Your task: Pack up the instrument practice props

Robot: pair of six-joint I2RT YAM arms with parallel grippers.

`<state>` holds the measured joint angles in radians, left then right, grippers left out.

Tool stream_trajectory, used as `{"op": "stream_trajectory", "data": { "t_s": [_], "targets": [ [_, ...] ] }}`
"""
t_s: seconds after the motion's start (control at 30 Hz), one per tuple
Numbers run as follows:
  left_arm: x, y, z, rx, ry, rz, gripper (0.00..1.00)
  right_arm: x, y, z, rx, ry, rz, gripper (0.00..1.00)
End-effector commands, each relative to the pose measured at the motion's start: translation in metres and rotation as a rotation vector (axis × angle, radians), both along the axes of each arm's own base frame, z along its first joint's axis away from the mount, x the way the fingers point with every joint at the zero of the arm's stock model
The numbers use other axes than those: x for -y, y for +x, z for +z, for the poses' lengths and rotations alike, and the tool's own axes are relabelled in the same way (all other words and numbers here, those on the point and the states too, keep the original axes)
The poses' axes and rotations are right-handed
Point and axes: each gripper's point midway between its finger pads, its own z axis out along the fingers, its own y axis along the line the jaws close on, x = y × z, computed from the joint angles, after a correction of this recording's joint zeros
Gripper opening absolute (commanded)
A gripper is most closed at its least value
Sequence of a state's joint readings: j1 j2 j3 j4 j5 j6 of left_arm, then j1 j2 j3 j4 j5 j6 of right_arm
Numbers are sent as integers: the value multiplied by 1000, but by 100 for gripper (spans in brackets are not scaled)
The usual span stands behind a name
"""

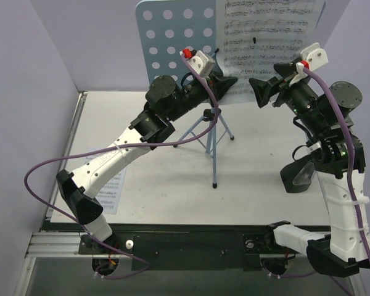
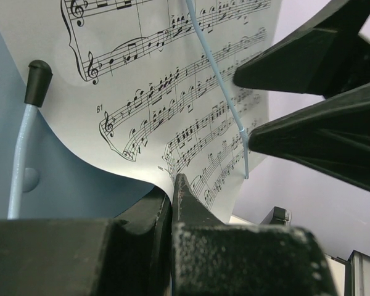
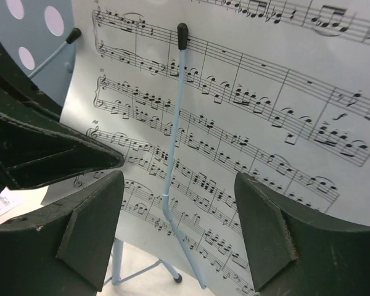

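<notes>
Left gripper (image 2: 174, 185) clamps the sheet-music page (image 2: 142, 80) by its left edge; right gripper (image 3: 179, 177) open, retaining wire (image 3: 174, 111) crossing its gap.

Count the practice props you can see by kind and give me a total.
Stand: 1
Pages: 2, the other lying flat
Metronome: 1
Total: 4

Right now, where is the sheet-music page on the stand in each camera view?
Top external: sheet-music page at the top, right of centre.
Left wrist: page fills the upper middle.
Right wrist: page fills most of the frame.
Shared landmark: the light-blue holder wire crossing it, its black tip visible from above.
</notes>
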<state>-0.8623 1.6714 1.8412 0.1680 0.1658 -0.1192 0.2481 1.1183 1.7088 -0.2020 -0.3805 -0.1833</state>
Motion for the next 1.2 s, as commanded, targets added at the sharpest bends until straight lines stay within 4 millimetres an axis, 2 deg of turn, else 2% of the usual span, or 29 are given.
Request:
{"op": "stream_trajectory", "data": {
  "t_s": [0.0, 0.23, 0.37, 0.53, 0.67, 0.7, 0.73, 0.77, 0.87, 1.03, 1.17],
  "targets": [
    [-9, -7, 29, 56, -49, 3, 0, 0, 9, 21, 55, 47, -10, 66],
    [-8, -8, 30, 62, -47, -1, 0, -5, 14, 17, 42, 60, 10, 49],
    [-9, -9, 31, 65, -45, -1, 0, -5, 13, 21, 51, 68, 13, 30],
    [-9, -11, 37, 93, -46, -4, 0, 8, 4, 33, 88, 83, -46, 0],
    [-3, -7, 36, 99, -49, -10, 0, 17, 0, 38, 117, 76, -91, 0],
    [-3, -8, 42, 102, -63, -13, 0, 18, 0, 38, 116, 75, -96, 0],
    [3, -4, 36, 89, -58, -17, 0, 19, -1, 38, 118, 76, -96, 0],
    [3, -5, 44, 99, -71, -22, 0, 19, -1, 37, 118, 76, -96, 0],
    [10, -2, 47, 102, -81, -30, 0, 18, -3, 36, 115, 77, -91, 0],
    [-1, -4, 72, 143, -118, -2, 0, 15, -7, 35, 120, 60, -64, 0],
    [-24, -4, 102, 203, -156, 31, 0, 9, -8, 33, 117, 68, -32, 3]
  ]
}}
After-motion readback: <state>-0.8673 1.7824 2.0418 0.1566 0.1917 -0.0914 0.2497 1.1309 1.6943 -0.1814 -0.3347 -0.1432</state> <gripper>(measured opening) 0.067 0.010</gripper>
